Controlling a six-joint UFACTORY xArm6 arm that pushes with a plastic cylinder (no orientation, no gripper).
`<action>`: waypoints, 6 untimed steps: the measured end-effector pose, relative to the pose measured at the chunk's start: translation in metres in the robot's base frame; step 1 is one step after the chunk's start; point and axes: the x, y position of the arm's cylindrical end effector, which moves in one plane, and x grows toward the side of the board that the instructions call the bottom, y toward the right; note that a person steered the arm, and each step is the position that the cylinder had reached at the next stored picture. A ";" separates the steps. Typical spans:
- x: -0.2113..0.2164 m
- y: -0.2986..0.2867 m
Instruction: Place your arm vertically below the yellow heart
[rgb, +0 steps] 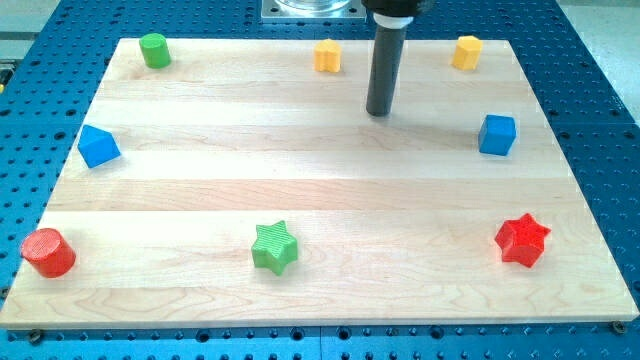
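**Tip well in from the worktop's top edge, right of the yellow heart**

My tip (378, 113) rests on the worktop (300, 200) well below its top edge, a little right of the yellow heart (327, 56) and apart from it. There is no hand on this rig, only the rod, holding nothing. A second yellow block (466, 51), possibly hexagonal, sits by the top right corner; the blue cube (497, 134) lies near the right edge.
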 end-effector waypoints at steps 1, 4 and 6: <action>-0.001 -0.041; 0.011 -0.069; 0.014 -0.068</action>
